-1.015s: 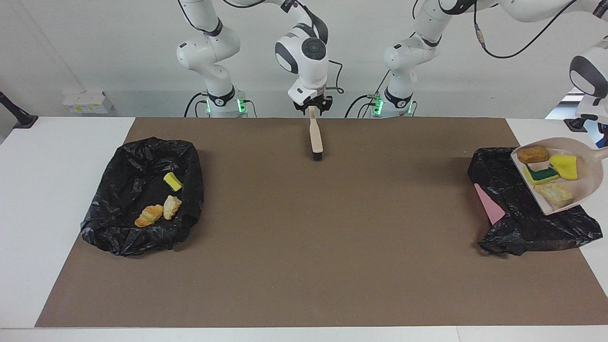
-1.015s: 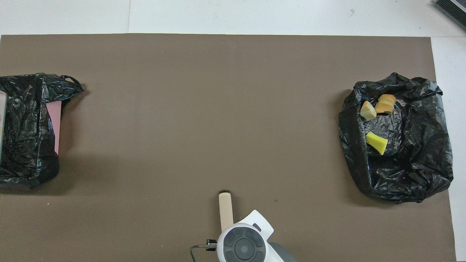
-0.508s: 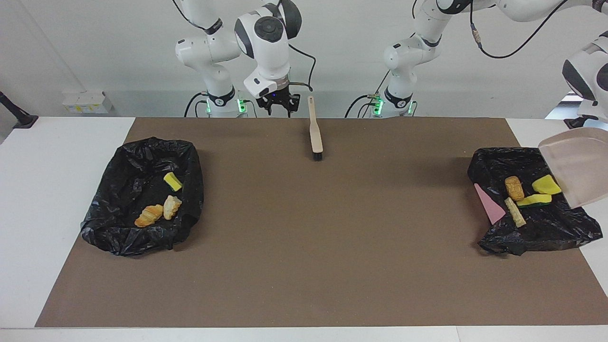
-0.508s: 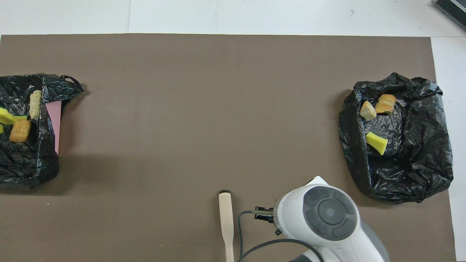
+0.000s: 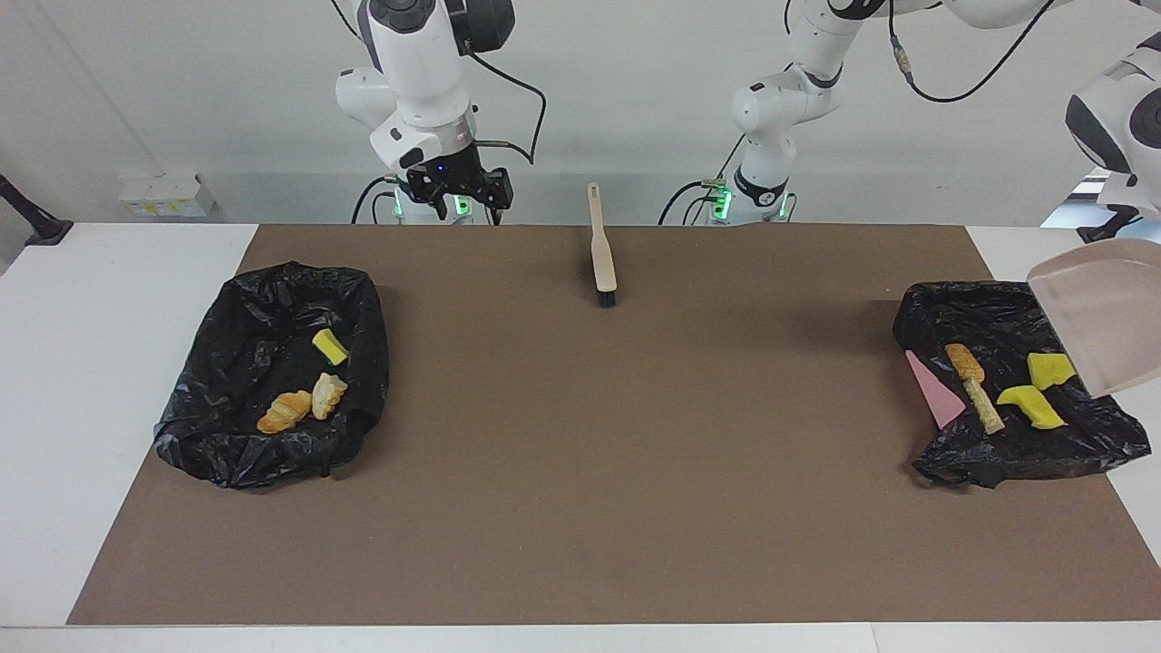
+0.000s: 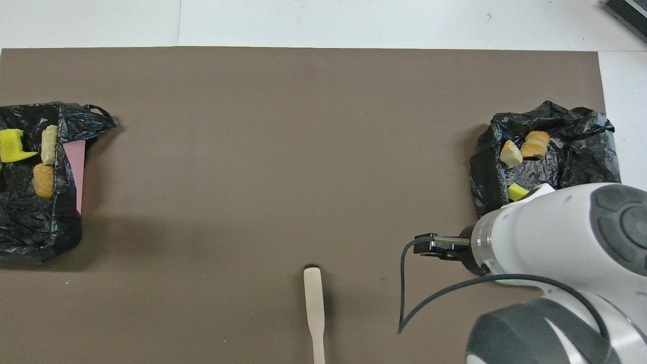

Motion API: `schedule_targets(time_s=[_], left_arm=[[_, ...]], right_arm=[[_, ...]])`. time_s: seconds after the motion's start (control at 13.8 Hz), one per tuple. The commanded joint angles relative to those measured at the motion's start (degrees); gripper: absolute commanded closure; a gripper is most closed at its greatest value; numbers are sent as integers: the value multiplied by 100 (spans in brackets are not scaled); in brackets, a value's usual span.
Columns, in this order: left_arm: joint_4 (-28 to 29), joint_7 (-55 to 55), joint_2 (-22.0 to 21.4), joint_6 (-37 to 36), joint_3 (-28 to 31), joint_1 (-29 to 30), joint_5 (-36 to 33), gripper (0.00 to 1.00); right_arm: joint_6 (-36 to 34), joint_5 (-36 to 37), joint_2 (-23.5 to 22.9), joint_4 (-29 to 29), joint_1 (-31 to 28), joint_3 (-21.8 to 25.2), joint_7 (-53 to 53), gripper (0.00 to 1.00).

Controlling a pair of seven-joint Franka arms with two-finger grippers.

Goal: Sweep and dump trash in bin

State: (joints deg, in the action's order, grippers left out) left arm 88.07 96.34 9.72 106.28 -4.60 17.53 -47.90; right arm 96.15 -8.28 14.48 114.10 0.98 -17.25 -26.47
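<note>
Two crumpled black plastic bags sit on the brown mat (image 5: 580,472), one at each end of the white surface (image 5: 109,317).

In the bag at the right arm's end (image 5: 209,453) you have three scraps:
- a golden ridged croissant (image 5: 284,410)
- touching it, a pale crusty bread chunk (image 5: 327,395)
- nearer the robots, a yellow sponge wedge (image 5: 329,346)

The bag at the left arm's end (image 5: 998,462) holds four:
- a brown cork-like lump (image 5: 964,361)
- a thin tan bread stick (image 5: 984,405), its long axis running roughly away from the robots, with one end against the lump
- two yellow sponge pieces (image 5: 1050,369), close together

A flat pink piece (image 5: 934,390) leans on this bag's rim, on the side toward the table's middle.

The pale plastic dustpan (image 5: 1102,317) hangs empty over that bag, tipped steeply with its mouth down. Your left claw (image 5: 1111,229) is closed and carries it, though the grip itself sits at the frame's edge.

The brush (image 5: 601,254) lies flat mid-mat, close to the robots. Its smooth wooden handle points toward them and its black bristle head points away.

Your right claw (image 5: 458,195) hangs with fingers spread and nothing in it, over the open mat between the brush and the right arm's bag.
</note>
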Motion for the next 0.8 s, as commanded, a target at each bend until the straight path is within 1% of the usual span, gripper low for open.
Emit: schedule_targets(time_s=[0.0,0.07,0.22,0.29,0.44,0.65,0.73], left_arm=[[62,-308,-172,-230,38,-162,587,100],[62,-535,-173,-300,38,-267,841,100],[62,-1115,-173,-502,38,-381,1351,100],[70,-1396,-181,-573,38,-478,1563,100],[62,-2020,-181,-827,38,-732,1932,100],[62,-3012,-217,-1152,38,-1180,2267,100],[62,-3381,-225,-1258,38,-1356,2372,100]], right_arm=[[-254,299,-340,-615,-150,-85,168,0],[-341,422,-463,-817,-185,-77,256,0],[-648,538,-787,-1431,-396,-85,519,0],[-789,564,-946,-1695,-362,-51,651,0],[-966,801,-1166,-2144,-195,265,722,0],[-1501,925,-1728,-3031,261,923,827,0],[-1537,925,-1773,-3138,384,1082,906,0]])
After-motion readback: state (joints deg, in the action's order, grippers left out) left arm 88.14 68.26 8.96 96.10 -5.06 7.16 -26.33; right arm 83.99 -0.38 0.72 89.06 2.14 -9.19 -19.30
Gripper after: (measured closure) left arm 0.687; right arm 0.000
